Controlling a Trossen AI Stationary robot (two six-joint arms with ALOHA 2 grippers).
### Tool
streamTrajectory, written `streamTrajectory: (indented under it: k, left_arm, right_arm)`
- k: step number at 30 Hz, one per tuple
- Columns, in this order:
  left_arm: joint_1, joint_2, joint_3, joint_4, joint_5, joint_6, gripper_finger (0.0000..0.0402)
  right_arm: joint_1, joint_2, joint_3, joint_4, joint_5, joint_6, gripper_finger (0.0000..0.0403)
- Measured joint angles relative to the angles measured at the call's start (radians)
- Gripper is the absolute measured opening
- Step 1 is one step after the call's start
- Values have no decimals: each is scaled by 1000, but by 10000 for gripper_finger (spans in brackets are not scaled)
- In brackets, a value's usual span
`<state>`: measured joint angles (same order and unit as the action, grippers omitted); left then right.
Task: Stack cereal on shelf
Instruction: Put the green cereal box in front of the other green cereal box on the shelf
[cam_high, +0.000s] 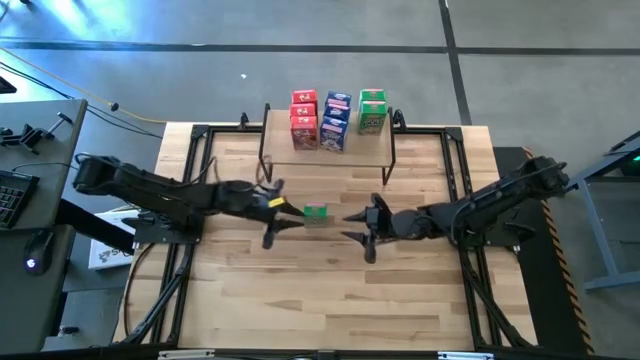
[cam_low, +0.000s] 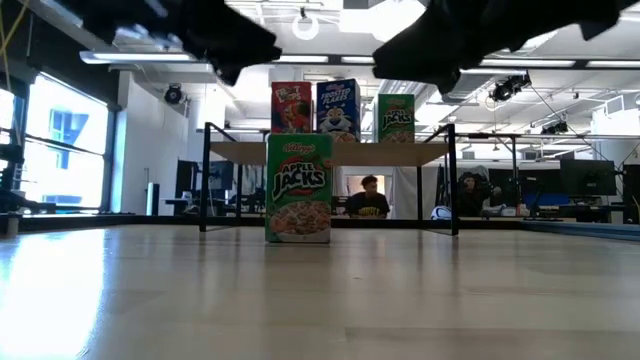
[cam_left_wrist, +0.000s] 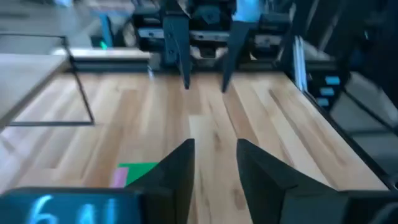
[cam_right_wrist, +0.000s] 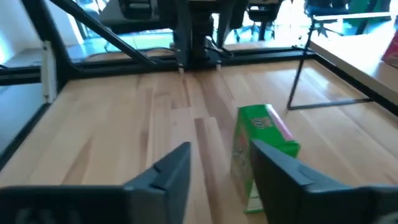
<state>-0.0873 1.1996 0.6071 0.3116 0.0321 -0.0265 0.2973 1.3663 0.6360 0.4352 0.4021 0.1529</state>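
Observation:
A green cereal box (cam_high: 315, 212) stands upright on its bottom on the wooden tabletop, in front of the shelf (cam_high: 330, 165); the low view shows its printed face (cam_low: 298, 188). My left gripper (cam_high: 290, 213) hovers open just left of it, and my right gripper (cam_high: 350, 226) hovers open just right of it, both above the table. The box (cam_left_wrist: 140, 174) lies beside my left fingers (cam_left_wrist: 214, 152) and, in the right wrist view, the box (cam_right_wrist: 258, 146) stands just beyond my right fingers (cam_right_wrist: 221, 158). Red (cam_high: 304, 118), blue (cam_high: 335, 120) and green (cam_high: 372, 112) boxes stand on the shelf's top board.
The shelf's thin black legs (cam_low: 207, 180) stand on the table's far half. Black frame rails (cam_high: 185, 250) run along the table's left and right sides. A keyboard and mouse (cam_high: 35, 250) lie off the table's left. People (cam_low: 370, 197) sit in the room behind.

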Motion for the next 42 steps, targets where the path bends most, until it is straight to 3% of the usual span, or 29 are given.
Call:
streamTrajectory:
  k: [6, 11, 16, 28, 42]
  left_arm:
    - [16, -63, -218, 341, -17, -42, 80]
    - [16, -83, -302, 494, -57, -1, 65]
    - [20, -90, -322, 502, -123, 36, 57]
    - [55, -89, -343, 497, -131, 9, 53]
    - [55, -89, -343, 494, -128, 4, 53]
  right_arm:
    - [-99, 16, 109, -162, -101, 49, 242]
    - [-163, 77, 222, -264, -179, 42, 275]
    - [-203, 170, 365, -398, -220, -7, 278]
    - [-259, 381, 610, -630, -279, -49, 278]
    - [-293, 424, 655, -729, -239, -74, 278]
